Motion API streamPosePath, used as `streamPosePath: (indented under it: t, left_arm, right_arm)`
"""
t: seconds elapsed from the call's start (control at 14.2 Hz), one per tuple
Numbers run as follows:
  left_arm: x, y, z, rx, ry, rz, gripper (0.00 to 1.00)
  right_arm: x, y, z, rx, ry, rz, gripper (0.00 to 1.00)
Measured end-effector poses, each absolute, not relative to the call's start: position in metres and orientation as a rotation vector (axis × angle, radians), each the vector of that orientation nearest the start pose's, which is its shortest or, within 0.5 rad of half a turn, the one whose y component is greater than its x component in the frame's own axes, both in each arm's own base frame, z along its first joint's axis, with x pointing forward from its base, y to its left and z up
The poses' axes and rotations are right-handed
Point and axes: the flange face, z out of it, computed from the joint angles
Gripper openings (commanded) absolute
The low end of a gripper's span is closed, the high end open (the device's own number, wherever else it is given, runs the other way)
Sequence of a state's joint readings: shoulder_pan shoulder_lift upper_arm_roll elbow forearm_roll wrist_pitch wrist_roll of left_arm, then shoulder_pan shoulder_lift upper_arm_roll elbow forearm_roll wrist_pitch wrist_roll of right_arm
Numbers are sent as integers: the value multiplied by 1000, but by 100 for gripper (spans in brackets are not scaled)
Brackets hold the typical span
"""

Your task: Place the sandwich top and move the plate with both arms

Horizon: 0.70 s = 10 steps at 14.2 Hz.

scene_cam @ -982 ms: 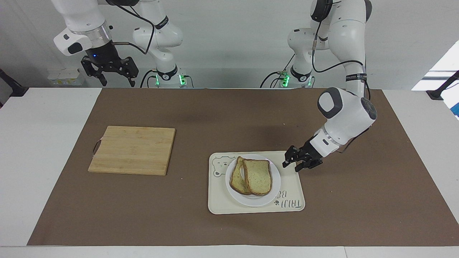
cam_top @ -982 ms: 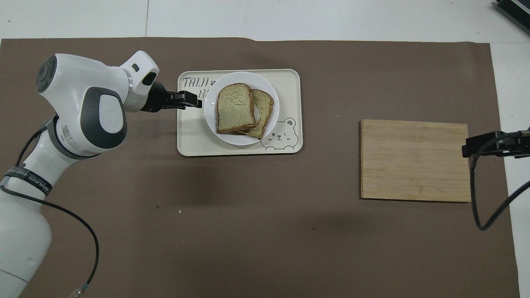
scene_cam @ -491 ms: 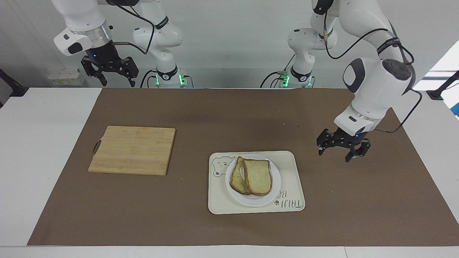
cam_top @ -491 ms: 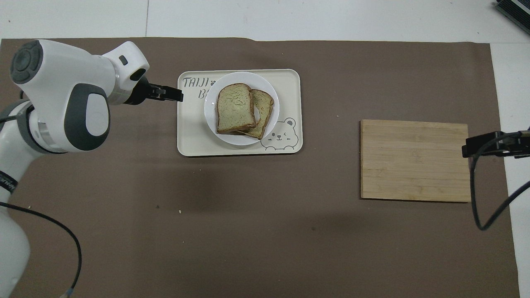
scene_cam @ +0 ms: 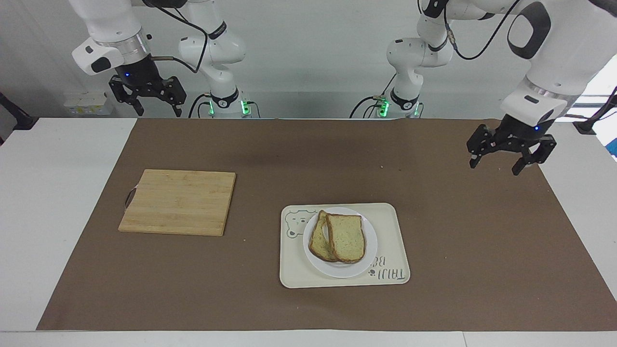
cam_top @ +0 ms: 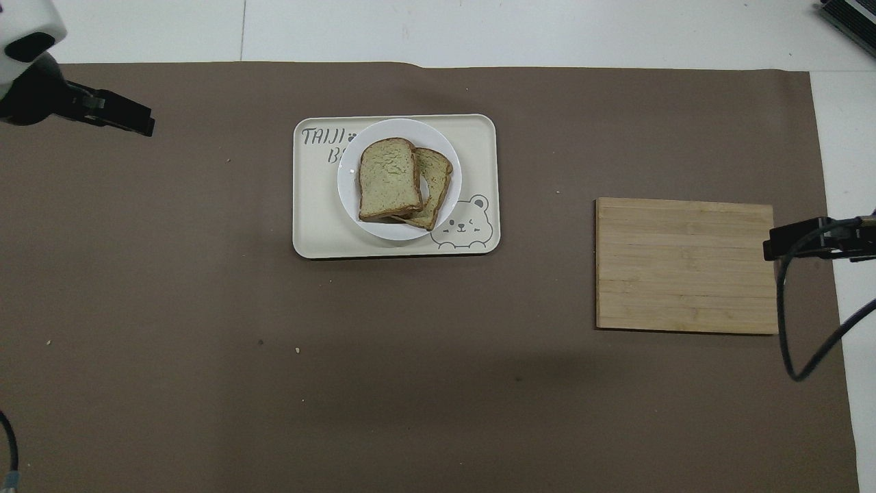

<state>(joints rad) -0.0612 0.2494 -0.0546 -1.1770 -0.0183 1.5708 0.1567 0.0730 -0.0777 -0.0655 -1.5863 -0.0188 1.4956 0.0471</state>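
The sandwich top (scene_cam: 345,237) lies skewed on the lower slice, on the plate (scene_cam: 370,250) in the bear tray (scene_cam: 395,246). Left gripper (scene_cam: 510,155) and waiting right gripper (scene_cam: 147,99) hang spread, empty. The left should probably keep drawing back, the right stay waiting, leaving the plate on the tray.

High facing camera across the table, steep overhead from robots' end, both sharing brown mat (scene_cam: 308,159)

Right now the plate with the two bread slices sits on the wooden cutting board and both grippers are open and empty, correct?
Not quite. The plate with the sandwich top sits on the cream tray, not the cutting board, which is bare; the facing view shows it. The left gripper and right gripper are open and empty, as you say.
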Motion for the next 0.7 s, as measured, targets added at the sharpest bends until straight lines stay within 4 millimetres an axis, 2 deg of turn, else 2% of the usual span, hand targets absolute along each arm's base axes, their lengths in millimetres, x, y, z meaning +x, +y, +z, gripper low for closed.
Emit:
streamPosePath:
  t: [0.28,0.35,0.49,0.7]
  left_arm:
    - [564,-65,728,-3126,433,-211,100]
    - [547,-64,738,-3126,435,-182,100]
    - [526,-63,743,-3126,435,-135,100]
    - [523,-59,733,-3129,420,-76,100]
  right_arm:
    - [523,0,652,-3155,64,20,100]
    - [523,0,652,-3155,64,20,100]
    - [523,0,652,-3155,64,20,100]
    - [523,0,652,-3155,64,20,100]
